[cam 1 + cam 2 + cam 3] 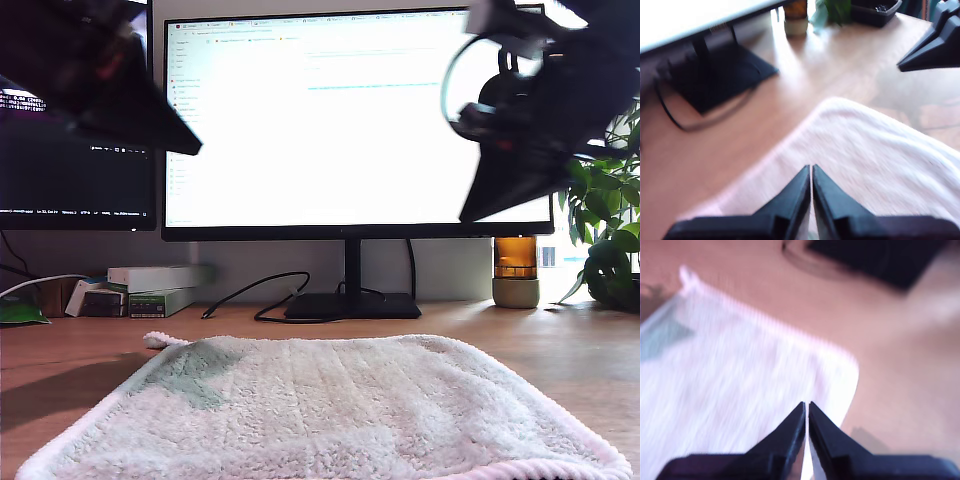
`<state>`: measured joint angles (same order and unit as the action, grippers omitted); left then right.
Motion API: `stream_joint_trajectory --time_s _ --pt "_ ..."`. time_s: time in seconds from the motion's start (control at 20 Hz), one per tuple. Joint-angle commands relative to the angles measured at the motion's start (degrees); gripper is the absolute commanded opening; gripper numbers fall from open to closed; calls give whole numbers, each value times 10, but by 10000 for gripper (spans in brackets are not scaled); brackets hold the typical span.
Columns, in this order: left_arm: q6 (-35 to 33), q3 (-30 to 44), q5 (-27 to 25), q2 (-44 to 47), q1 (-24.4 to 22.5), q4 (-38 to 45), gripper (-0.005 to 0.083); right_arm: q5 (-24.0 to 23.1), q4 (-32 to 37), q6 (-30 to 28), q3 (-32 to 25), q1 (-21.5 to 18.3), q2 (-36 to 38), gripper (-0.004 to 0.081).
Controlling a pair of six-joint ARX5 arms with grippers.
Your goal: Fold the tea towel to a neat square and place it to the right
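The tea towel (330, 410) lies flat and unfolded on the desk (60, 350) before the monitor (350, 120), presumably spread ready for folding, while the first gripper (811, 170) and second gripper (806, 407) hover above it, jaws closed, holding nothing.

I see a brown wooden table (70, 360). A big monitor (330, 110) stands at the back on a black stand (352, 300), and its screen glows bright white. A second, dark monitor (70, 180) sits at the exterior view's left. Under it lie some small boxes (155, 285). A black cable (250, 295) curls on the table near the stand. At the exterior view's right there is a small amber jar (515, 270) and a green leafy plant (610, 235). Bright light comes in there. The wall (250, 262) behind looks pale.
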<state>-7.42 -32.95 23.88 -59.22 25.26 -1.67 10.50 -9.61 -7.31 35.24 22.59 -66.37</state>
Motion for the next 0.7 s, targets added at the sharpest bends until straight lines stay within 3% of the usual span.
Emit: stream_joint_trajectory --time_s 0.0,0.2,0.45,0.65 --pt "16 35 1 51 11 7 -24 0 -10 12 -36 3 59 -11" --pt "64 105 0 142 52 2 -24 0 -98 61 -72 10 195 -11" --pt "113 134 -46 196 162 -46 -24 -6 -242 66 -74 73 304 -11" --pt "146 133 -47 203 221 -64 -24 -6 -247 64 -74 91 322 -11"
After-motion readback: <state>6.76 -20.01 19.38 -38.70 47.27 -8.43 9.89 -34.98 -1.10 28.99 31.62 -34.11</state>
